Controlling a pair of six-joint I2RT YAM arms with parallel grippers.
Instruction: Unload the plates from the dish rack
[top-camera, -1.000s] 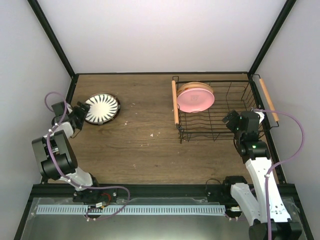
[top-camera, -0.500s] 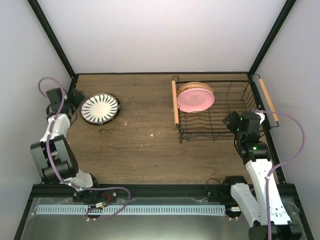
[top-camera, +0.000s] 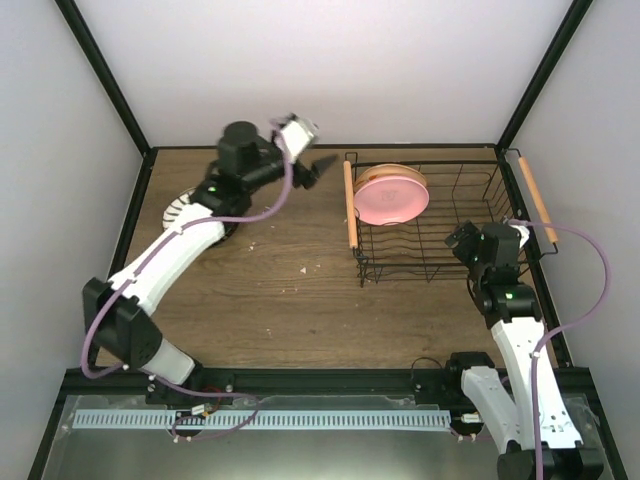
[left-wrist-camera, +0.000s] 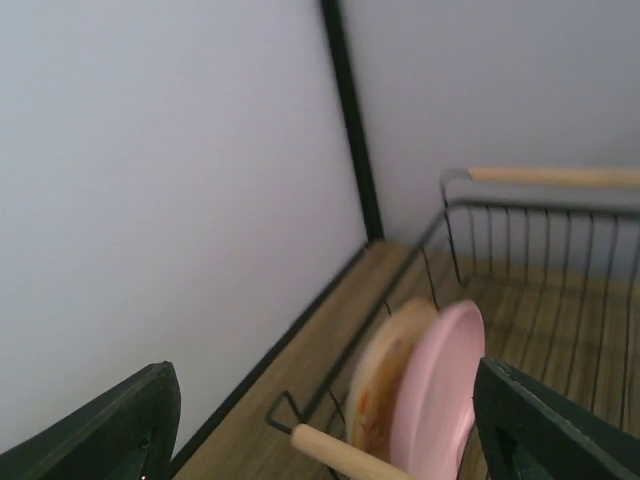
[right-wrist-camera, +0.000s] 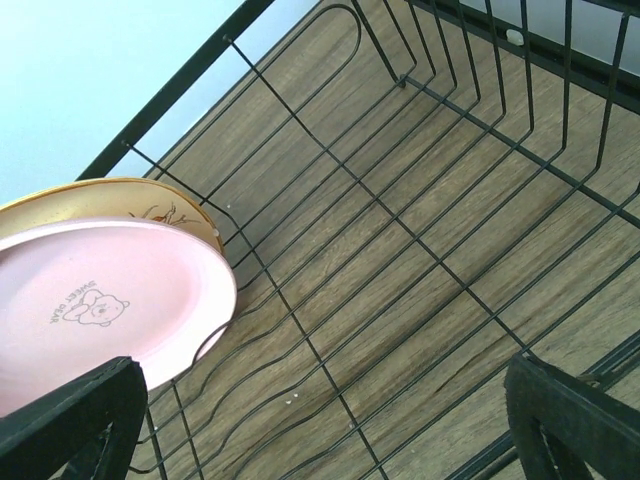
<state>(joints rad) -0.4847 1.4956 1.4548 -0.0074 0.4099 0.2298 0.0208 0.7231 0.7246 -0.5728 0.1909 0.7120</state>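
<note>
Pink plate (top-camera: 390, 200) and tan plate (top-camera: 384, 168) lean inside the rack (top-camera: 420, 272), at its left end. Left gripper (top-camera: 322, 168), wide and empty, hovers beside that end; next probably means straddling the pink rim.

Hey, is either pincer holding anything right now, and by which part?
Nothing is held. The left pincer is open in the air near the dish rack, and the right pincer is open over it.
</note>
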